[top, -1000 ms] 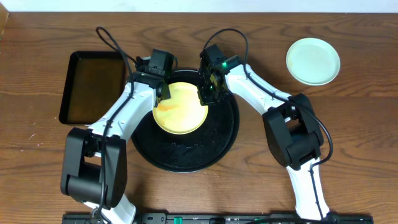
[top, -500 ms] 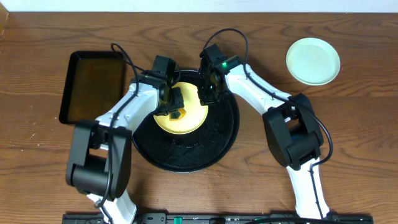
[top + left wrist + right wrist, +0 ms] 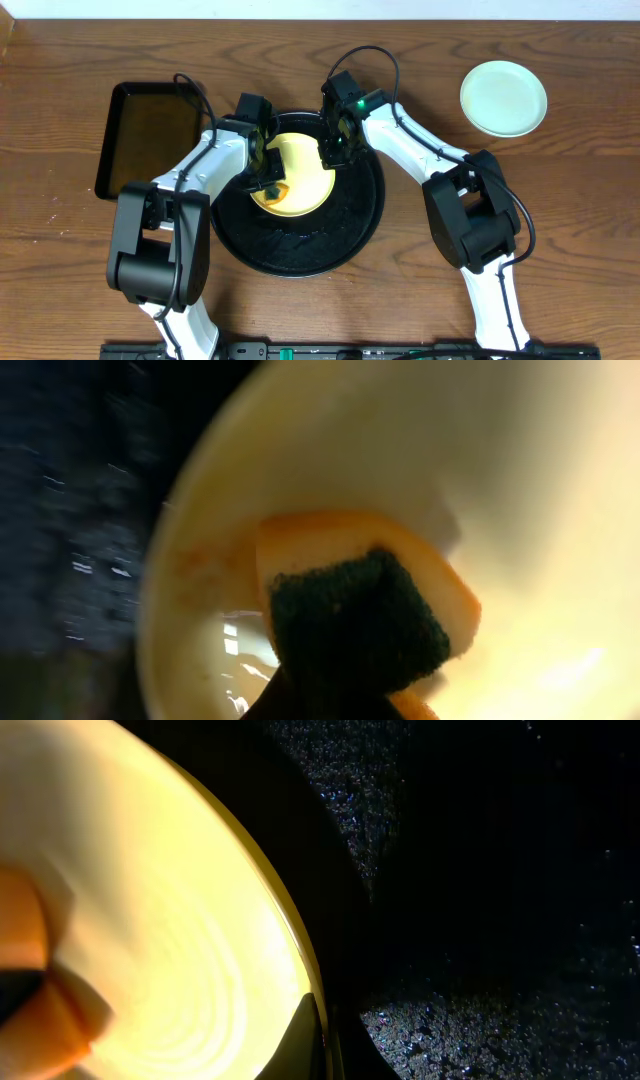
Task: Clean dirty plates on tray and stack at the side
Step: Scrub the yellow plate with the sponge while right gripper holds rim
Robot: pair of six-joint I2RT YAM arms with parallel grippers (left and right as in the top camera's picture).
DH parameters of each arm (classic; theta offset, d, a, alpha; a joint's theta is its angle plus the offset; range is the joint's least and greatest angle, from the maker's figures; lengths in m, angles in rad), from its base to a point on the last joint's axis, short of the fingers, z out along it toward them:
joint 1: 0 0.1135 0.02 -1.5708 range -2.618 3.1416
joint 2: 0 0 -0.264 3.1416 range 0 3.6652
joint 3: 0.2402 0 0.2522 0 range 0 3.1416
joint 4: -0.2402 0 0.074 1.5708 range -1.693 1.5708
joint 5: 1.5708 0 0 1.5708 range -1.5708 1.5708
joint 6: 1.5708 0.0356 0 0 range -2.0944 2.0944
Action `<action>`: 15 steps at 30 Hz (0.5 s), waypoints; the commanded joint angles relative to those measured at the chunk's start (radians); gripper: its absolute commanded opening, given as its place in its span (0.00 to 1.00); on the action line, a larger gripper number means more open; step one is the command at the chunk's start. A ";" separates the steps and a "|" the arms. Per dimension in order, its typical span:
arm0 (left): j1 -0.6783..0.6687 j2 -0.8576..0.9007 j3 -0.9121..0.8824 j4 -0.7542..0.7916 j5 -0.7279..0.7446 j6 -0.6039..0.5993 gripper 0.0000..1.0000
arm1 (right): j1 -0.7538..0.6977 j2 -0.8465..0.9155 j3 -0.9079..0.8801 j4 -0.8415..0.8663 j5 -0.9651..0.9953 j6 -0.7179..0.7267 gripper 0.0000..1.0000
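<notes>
A pale yellow plate is held tilted over the large round black tray. My right gripper is shut on its right rim; the right wrist view shows a finger on each side of the rim. My left gripper is shut on a sponge, orange with a dark green scouring face, pressed on the plate's inner surface at its left side. Orange-brown smears show near the sponge. A pale mint plate lies on the table at the far right. A third plate is out of view.
A smaller rectangular black tray lies on the wooden table left of the round tray. The round tray's floor is wet and speckled. Both arms' cables loop above the plate.
My left gripper moved onto the plate with the sponge, then shifted left and down across its face. The orange smear at the plate's left is now mostly covered. My right gripper kept still.
</notes>
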 commanded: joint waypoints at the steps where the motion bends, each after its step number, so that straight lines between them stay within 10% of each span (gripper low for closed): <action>1: 0.013 0.023 -0.007 0.030 -0.267 0.055 0.08 | -0.004 0.016 0.003 -0.005 0.054 -0.007 0.01; 15: 0.011 0.014 -0.006 0.264 -0.590 0.077 0.07 | -0.004 0.016 0.003 -0.007 0.055 -0.008 0.01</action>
